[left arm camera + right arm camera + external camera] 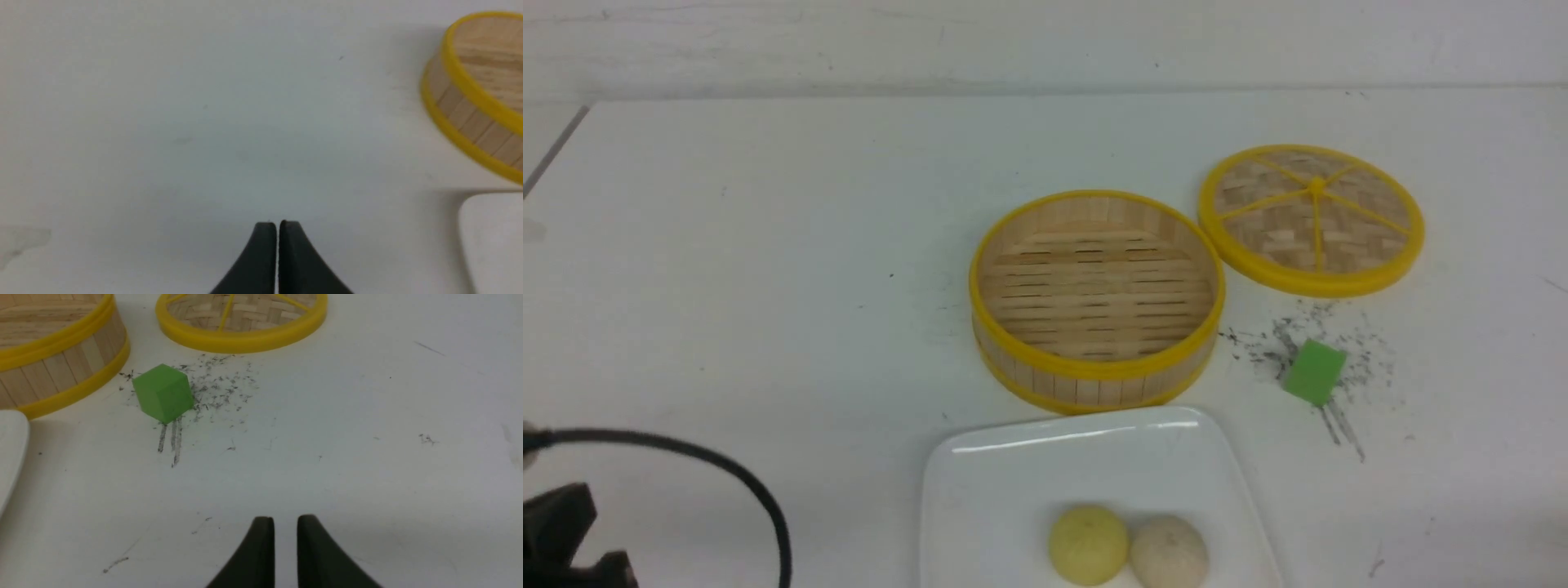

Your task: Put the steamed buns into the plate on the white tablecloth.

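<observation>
The round bamboo steamer (1098, 384) with yellow rims stood open and contained nothing, its woven lid (1311, 220) was lying behind it on the right side, very near to its rim, and the green cube (1315, 372) was resting in front of the lid, among black marks.

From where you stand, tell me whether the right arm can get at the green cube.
Probably yes: the right gripper holds nothing, and the green cube sits uncovered on the tablecloth, beside the steamer, not under it.
</observation>
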Robot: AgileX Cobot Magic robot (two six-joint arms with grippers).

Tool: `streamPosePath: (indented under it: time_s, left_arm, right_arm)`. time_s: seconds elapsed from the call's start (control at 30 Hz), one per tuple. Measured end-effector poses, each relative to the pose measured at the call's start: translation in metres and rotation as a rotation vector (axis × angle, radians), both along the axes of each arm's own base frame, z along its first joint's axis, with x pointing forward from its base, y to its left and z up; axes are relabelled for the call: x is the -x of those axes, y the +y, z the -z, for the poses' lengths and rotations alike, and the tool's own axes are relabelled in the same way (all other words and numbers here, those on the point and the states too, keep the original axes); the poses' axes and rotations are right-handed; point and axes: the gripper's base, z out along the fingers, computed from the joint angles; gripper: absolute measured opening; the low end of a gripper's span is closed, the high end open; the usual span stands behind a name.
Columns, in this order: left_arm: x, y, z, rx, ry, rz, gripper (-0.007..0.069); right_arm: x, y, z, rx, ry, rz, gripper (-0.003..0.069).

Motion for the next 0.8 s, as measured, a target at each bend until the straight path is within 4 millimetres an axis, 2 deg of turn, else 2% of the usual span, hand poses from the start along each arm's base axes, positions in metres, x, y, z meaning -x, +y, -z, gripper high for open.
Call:
streamPosePath:
  time_s: [0.17, 0.37, 0.8]
  left_arm:
    - [0.015, 0.006, 0.040, -0.045, -0.016, -0.045, 0.0042]
    - [0.023, 0.007, 0.064, -0.080, -0.073, -0.038, 0.0047]
    - [0.031, 0.008, 0.063, -0.085, -0.169, -0.048, 0.0055]
  right_arm:
    - [0.000, 0.000, 0.000, 0.000, 0.000, 0.000, 0.0122]
    - [0.000, 0.000, 0.000, 0.000, 0.000, 0.000, 0.0129]
    - [0.000, 0.000, 0.000, 0.002, 0.000, 0.000, 0.0147]
